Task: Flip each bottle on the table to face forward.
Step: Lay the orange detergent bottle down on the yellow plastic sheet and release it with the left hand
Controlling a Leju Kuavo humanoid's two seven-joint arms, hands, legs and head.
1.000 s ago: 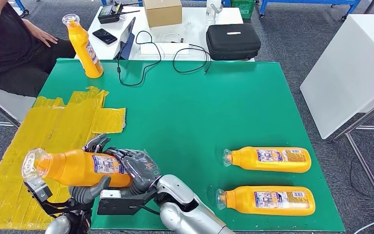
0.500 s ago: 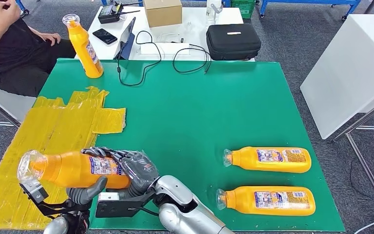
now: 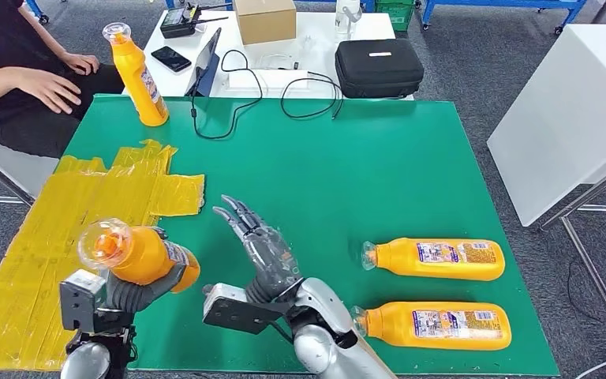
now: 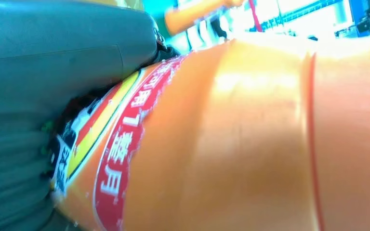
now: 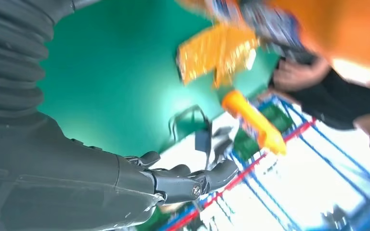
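Since a second ago the right hand has let go of the held bottle and lifted clear, fingers now spread and holding nothing, while the left hand has swung that bottle from lying crosswise to pointing its cap up toward the head camera. The left hand alone clamps it, above the table's near left corner.

Largest first: the green mat is flat, matte and covers nearly the whole table. A crinkled yellow film, glossy and wrinkled, lies over its left edge. Two lying bottles, one behind the other, rest near the near right corner, caps toward the middle, labels up. An upright bottle stands at the far left corner. All are smooth orange plastic, flattened and tapering to a neck under a clear domed cap. A person's hand rests just off the far left corner.

Risks, as I judge them: the held bottle's slick wall and glossy label, seen close in the left wrist view, could slide through a one-handed grip while tilted. Set down on the rumpled film, its narrow base may wobble and tip. The open right hand sits near the lying bottles; a careless sweep could roll them.
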